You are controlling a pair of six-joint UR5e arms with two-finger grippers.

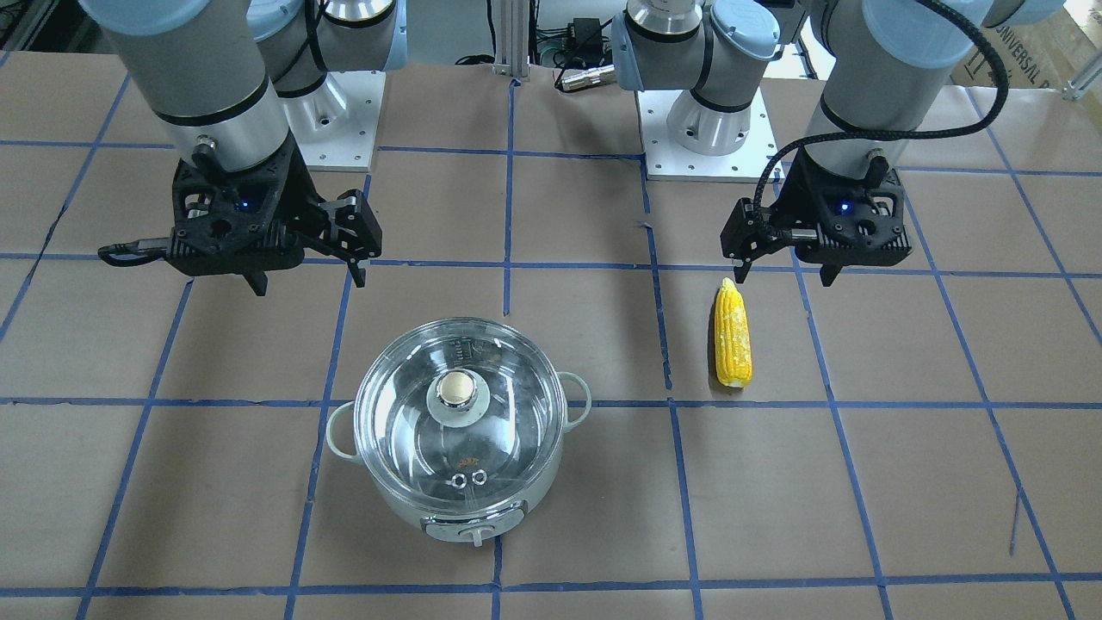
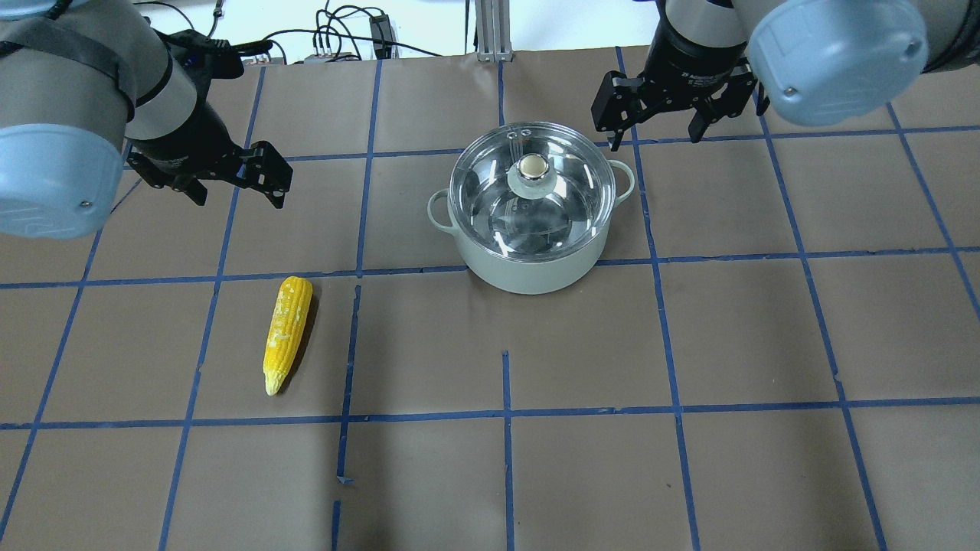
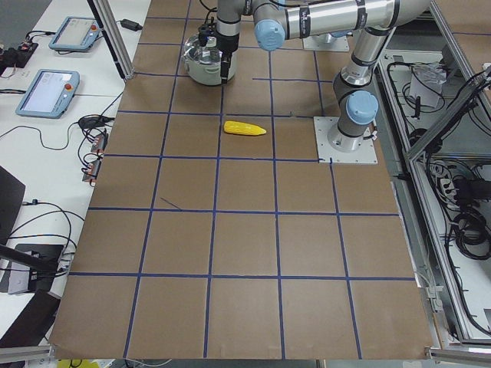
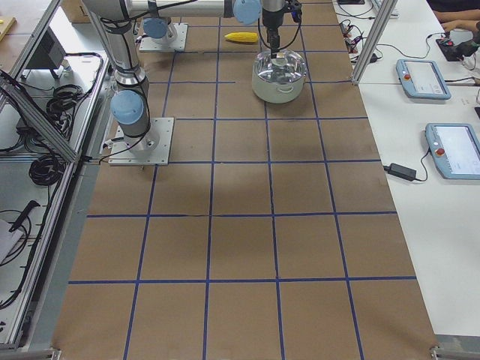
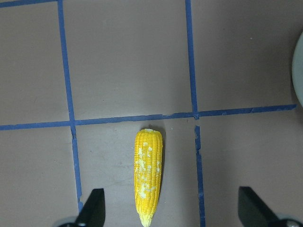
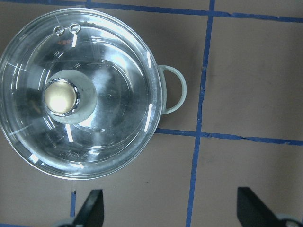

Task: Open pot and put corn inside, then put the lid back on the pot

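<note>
Spread wide, pinching nothing, on both the right gripper [image 1: 308,277], upper left of the front-facing view, and the left gripper [image 1: 785,274], upper right, just up-frame of the corn [image 1: 733,337] and its tapered tip. Probably best to centre the right one over the cream knob [image 1: 456,387] of the glass lid [image 1: 405,422] — seated on the mint-green pot [image 1: 405,508], lower centre — then descend straight, close squarely, lift level.

A counter [image 2: 766,344] covered in brown paper is shown, divided into squares by blue tape lines [image 2: 505,413]. One tape crossing [image 5: 195,115] is seen ahead of the left fingers [image 5: 92,208], a second crossing [image 6: 198,134] ahead of the right fingers [image 6: 92,208]. Well apart from both, two touchscreen pendants [image 4: 424,79] are laid on a white side table [image 4: 450,247], with a black power adapter [image 4: 397,171] near them. Cables [image 2: 337,38] are bundled beyond the counter's far edge.
</note>
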